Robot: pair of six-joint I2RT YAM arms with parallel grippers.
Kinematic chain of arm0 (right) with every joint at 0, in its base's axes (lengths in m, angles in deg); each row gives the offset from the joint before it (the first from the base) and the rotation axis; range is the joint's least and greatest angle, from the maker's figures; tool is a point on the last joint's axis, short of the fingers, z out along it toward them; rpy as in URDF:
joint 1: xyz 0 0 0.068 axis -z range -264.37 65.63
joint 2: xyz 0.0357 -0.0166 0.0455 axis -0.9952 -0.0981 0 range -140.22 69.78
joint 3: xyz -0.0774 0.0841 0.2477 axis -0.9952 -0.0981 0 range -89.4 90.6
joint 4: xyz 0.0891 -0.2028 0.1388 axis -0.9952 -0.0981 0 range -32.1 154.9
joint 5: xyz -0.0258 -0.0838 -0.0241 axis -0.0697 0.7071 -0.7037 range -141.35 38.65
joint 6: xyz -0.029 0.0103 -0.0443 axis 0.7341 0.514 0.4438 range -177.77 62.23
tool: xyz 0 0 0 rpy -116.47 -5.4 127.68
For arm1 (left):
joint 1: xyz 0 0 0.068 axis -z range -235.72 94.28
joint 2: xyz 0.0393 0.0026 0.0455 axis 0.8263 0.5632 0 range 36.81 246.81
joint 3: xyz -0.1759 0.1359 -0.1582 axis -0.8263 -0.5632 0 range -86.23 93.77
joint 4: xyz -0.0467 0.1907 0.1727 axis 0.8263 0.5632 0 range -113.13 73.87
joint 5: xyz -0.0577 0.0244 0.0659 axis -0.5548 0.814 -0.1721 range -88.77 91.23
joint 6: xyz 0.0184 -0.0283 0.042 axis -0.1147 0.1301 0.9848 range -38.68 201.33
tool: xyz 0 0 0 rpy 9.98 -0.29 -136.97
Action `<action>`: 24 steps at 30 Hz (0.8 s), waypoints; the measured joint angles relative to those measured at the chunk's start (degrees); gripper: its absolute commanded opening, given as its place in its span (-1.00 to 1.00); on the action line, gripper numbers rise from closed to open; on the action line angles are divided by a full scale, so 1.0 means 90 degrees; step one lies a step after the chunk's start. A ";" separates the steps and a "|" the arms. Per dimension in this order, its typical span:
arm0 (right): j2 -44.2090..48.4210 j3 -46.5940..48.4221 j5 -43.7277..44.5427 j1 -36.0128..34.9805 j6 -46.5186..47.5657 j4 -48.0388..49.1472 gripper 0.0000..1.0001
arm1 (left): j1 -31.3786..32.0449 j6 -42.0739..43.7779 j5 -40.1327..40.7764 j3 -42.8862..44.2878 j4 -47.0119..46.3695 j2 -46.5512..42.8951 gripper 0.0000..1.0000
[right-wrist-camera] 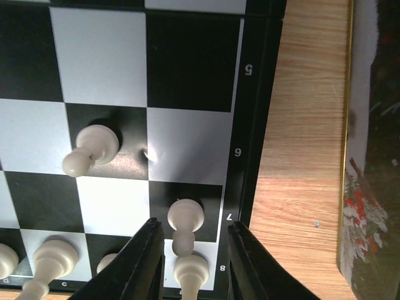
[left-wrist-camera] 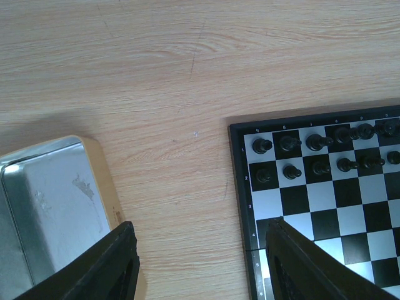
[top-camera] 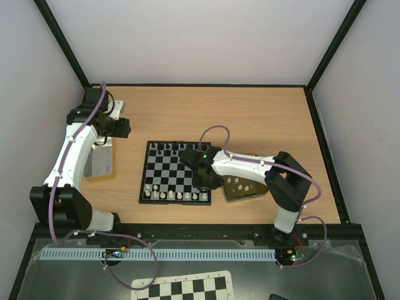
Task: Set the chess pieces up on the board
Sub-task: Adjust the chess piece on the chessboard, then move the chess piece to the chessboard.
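Chess pieces (top-camera: 164,148) line the board (top-camera: 169,174) mid-surface (top-camera: 250,112): black toward the far edge, cream toward the near edge. Right gripper (right-wrist-camera: 194,226), jaws parted, straddles a cream pawn (right-wrist-camera: 185,216) by the board's near right corner without touching it. Left gripper (left-wrist-camera: 200,225) hangs released and empty beside an open tin (left-wrist-camera: 44,200).

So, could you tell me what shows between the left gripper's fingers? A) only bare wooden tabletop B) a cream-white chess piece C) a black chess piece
A: the open left gripper frames only light wooden tabletop, beside the black-framed chessboard.
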 measured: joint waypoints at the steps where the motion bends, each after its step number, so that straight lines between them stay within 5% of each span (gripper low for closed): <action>1: 0.0000 0.0044 0.0029 0.0022 0.0012 -0.0044 -0.45 | 0.0000 0.0000 0.0000 0.0002 0.0000 0.0000 0.13; 24: -0.1146 0.1960 0.0175 0.0396 0.0661 -0.0420 -0.69 | 0.0000 0.0000 0.0039 0.0000 -0.0002 0.0000 0.13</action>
